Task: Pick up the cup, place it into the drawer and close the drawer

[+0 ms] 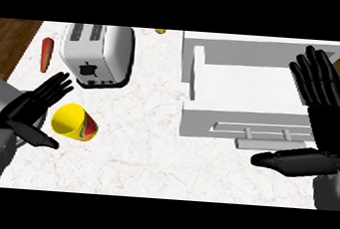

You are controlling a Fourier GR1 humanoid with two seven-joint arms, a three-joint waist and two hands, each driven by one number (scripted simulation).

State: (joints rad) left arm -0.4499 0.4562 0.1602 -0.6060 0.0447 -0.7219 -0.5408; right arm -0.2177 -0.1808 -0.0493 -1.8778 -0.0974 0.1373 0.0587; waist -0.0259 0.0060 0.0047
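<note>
Right robot hand (332, 120) at drawer (228, 118), cup (74, 123) outside

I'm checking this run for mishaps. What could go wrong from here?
The cup lies beside the open left hand, not yet held; closing fingers could knock it away. The toaster stands close behind the cup, so a lift might clip it. The right hand hangs over the open drawer and could block the cup's way in.
</note>
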